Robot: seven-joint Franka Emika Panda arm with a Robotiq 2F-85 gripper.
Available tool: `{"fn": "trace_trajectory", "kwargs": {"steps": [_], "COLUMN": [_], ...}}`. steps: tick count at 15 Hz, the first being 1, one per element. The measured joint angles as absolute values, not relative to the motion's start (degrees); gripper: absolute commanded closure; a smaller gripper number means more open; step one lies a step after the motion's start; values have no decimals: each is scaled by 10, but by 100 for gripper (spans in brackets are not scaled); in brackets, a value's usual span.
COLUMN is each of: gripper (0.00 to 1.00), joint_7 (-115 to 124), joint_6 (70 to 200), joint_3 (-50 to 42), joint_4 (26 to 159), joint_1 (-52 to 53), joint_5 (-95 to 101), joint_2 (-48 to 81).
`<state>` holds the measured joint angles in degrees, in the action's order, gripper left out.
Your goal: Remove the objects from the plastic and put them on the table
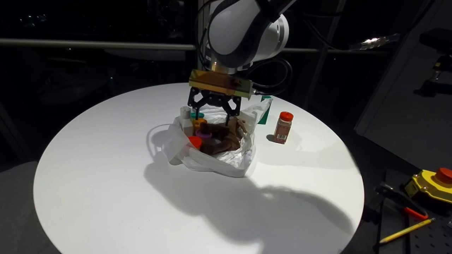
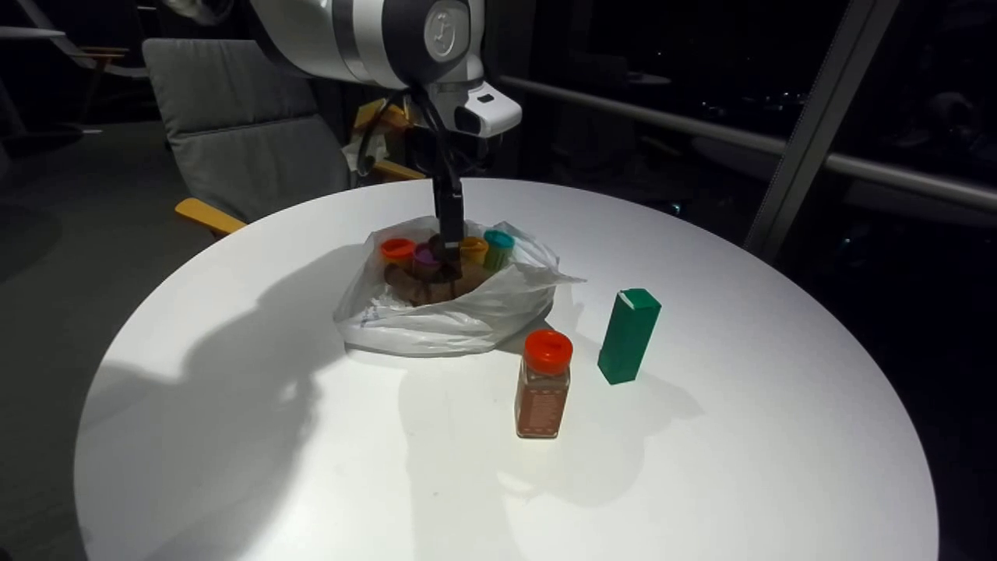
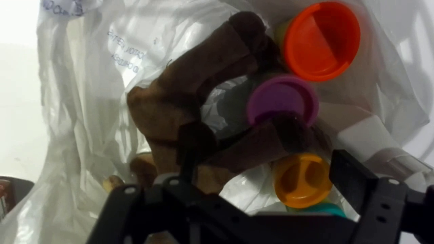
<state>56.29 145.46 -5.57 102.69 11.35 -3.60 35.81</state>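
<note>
Deep shade makes part of the brown soft toy (image 3: 159,112) hard to read: in the wrist view its lower part blends into the black gripper (image 1: 212,120), and whether a finger touches it cannot be told. One limb covers the edge of the purple-lidded tub (image 3: 283,95). The teal-lidded tub (image 3: 325,209) shows only a sliver there, behind the orange-lidded tub (image 3: 301,181). The top edge cuts off the robot arm (image 1: 243,35) in both exterior views.

The gripper is released, its fingers well apart and reaching down into the white plastic bag (image 2: 420,331) on the tabletop (image 1: 106,158). In the bag are the toy, those three tubs, the red-lidded tub (image 3: 322,40) and a pale bottle (image 1: 186,124), its lower part covered by the bag's side. Outside it, the red-capped jar (image 2: 543,397) and the green box (image 2: 629,335) stand upright near each other; whether the jar's brownish red is label or filling cannot be told.
</note>
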Motion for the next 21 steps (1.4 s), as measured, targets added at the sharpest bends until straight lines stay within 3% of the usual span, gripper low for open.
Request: {"fn": "trace_trajectory", "kwargs": {"steps": [8, 19, 20, 21], "gripper": [0, 0, 9, 26], "joint_7": [618, 580, 574, 570], "joint_6": [1436, 1382, 1381, 1381], "joint_3": [-90, -57, -57, -57], "joint_4": [1035, 1002, 995, 988], "joint_1": [114, 72, 71, 71], "joint_5": [-35, -36, -36, -36], "joint_2": [358, 389, 396, 403]}}
